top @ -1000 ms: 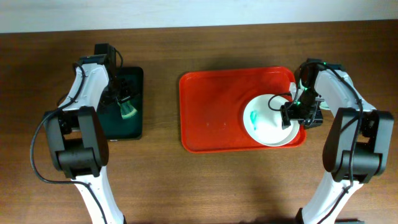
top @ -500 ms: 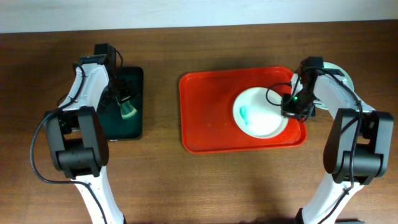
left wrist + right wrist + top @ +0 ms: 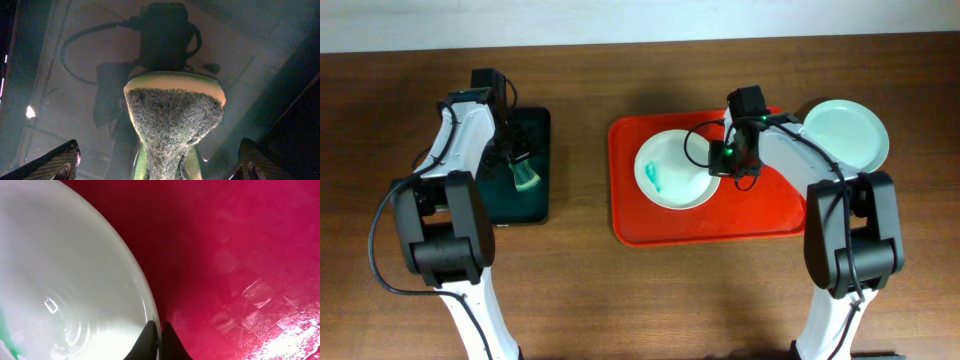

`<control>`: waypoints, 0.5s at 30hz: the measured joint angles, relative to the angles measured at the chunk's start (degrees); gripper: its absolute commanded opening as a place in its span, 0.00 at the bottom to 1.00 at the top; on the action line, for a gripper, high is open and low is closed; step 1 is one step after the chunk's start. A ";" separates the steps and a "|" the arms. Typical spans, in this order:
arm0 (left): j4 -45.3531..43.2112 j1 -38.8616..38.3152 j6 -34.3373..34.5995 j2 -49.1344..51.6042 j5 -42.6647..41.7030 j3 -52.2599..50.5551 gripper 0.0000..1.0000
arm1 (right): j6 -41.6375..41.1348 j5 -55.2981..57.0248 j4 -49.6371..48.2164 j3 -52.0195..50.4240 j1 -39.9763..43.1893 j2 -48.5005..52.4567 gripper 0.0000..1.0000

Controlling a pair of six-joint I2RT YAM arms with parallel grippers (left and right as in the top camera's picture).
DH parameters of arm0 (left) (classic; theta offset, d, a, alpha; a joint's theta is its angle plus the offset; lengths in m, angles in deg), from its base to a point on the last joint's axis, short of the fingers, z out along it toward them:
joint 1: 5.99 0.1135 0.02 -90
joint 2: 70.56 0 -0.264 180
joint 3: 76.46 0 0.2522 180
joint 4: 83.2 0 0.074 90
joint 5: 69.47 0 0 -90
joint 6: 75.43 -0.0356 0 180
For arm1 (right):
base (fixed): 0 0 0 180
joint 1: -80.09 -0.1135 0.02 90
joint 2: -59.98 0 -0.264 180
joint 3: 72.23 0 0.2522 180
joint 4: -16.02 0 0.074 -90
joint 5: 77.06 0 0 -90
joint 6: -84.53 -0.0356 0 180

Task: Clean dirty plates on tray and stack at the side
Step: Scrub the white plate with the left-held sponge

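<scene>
A pale plate [image 3: 672,160] with a teal smear [image 3: 652,178] lies on the left half of the red tray [image 3: 760,215]. My right gripper [image 3: 723,168] is shut on its right rim. In the right wrist view the two dark fingertips [image 3: 152,339] pinch the plate's [image 3: 65,280] edge over the tray [image 3: 240,255]. A mint green plate [image 3: 846,133] sits on the table just past the tray's far right corner. My left gripper [image 3: 523,165] hangs open over the black tray. A green scrub sponge [image 3: 172,115] stands between its wide-apart fingers [image 3: 55,162], touching neither.
The small black tray [image 3: 515,208] lies at the left with the sponge [image 3: 527,180] on it. Brown table surface surrounds both trays. A pale wall edge runs along the back.
My right gripper shut on the smeared plate's rim and dragged it left across the red tray. The mint green plate at the right came into full view. The left arm stayed still.
</scene>
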 measured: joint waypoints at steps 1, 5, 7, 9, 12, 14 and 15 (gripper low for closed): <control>-0.20 0.00 0.00 0.00 0.00 0.00 0.64 | -1.01 0.13 -0.02 0.00 -0.04 0.00 0.04; -2.89 0.00 -0.13 0.00 0.02 -0.70 0.36 | -3.28 0.17 0.17 0.00 -0.11 0.00 0.04; -4.39 0.00 0.02 0.00 0.00 -2.32 0.38 | -3.65 0.17 0.42 0.00 -0.11 0.00 0.04; -5.86 0.00 0.00 0.00 0.00 -3.91 0.43 | -3.74 0.17 0.42 0.00 -0.11 0.00 0.04; -6.19 -0.02 0.72 0.00 -0.04 -4.33 0.00 | -3.74 0.17 0.39 0.02 -0.11 0.00 0.04; -6.25 0.00 1.07 0.00 -0.15 -4.33 0.00 | -3.74 0.17 0.31 0.00 -0.11 0.00 0.04; -6.16 0.00 1.09 0.00 -0.15 -4.33 0.00 | -3.74 0.17 0.28 0.00 -0.11 0.00 0.04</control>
